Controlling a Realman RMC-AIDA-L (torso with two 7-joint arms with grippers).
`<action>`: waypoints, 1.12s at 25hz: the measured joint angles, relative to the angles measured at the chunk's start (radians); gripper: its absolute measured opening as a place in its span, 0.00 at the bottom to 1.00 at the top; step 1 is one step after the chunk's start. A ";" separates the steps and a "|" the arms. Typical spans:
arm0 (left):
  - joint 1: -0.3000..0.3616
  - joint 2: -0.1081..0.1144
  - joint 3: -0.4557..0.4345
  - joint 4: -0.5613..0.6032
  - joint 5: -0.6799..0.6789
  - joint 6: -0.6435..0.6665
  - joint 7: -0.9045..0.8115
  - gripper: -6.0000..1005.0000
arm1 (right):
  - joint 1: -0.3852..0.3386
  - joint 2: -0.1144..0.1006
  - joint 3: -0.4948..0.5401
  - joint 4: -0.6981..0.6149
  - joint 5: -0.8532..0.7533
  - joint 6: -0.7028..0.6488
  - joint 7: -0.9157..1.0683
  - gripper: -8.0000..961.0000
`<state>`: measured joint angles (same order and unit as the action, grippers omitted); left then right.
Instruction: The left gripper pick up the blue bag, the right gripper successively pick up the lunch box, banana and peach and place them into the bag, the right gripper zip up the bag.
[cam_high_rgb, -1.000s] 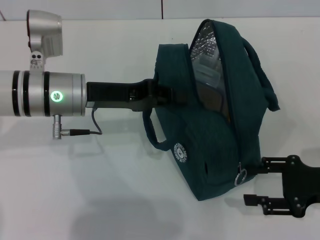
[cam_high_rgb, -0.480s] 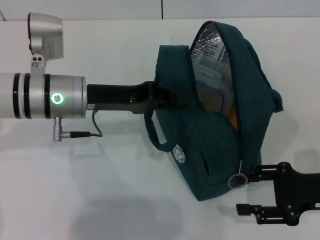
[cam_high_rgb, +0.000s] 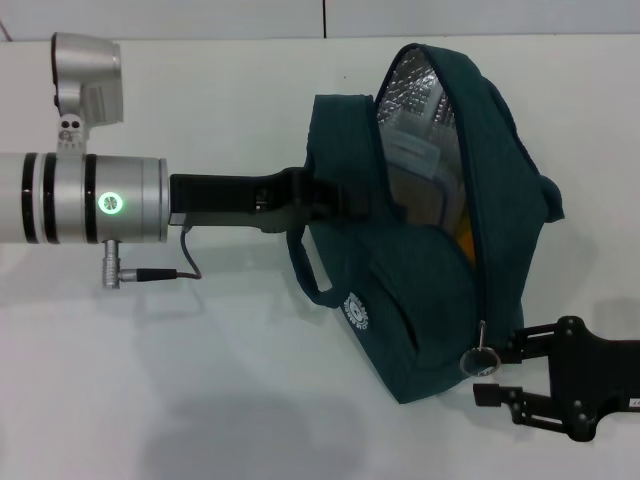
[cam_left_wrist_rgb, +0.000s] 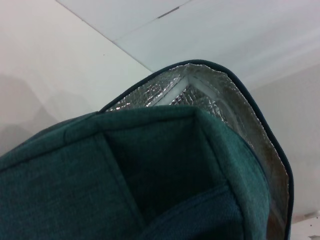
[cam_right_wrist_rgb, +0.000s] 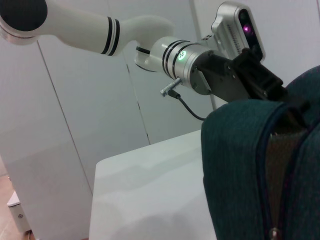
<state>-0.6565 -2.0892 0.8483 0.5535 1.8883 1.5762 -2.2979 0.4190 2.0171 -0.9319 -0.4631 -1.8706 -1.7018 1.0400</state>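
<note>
White tabletop (cam_high_rgb: 200, 380) supported the blue bag (cam_high_rgb: 420, 300), clamped by the left gripper (cam_high_rgb: 335, 195), while the right gripper (cam_high_rgb: 490, 375), jaws apart, had advanced to bracket the zip pull (cam_high_rgb: 479, 360), readying closure.

The blue bag (cam_high_rgb: 430, 230) stands on the white table, dark teal, its top unzipped and gaping to show silver foil lining. The clear lunch box (cam_high_rgb: 415, 160) lies inside, with a sliver of yellow banana (cam_high_rgb: 462, 238) beside it. A metal ring zip pull (cam_high_rgb: 483, 360) hangs at the bag's near end.
</note>
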 joint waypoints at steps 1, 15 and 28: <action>0.000 0.000 0.000 0.000 0.000 0.001 0.000 0.04 | 0.000 0.000 0.000 0.000 0.001 0.001 0.000 0.53; 0.000 0.000 0.000 -0.002 0.000 0.004 0.003 0.05 | -0.028 -0.003 0.012 -0.014 0.017 0.006 0.000 0.13; 0.021 0.000 0.008 -0.004 -0.020 -0.002 0.078 0.06 | -0.037 -0.005 0.013 -0.057 0.033 -0.037 0.000 0.01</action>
<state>-0.6354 -2.0892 0.8558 0.5500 1.8680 1.5746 -2.2197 0.3824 2.0123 -0.9187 -0.5201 -1.8372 -1.7386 1.0402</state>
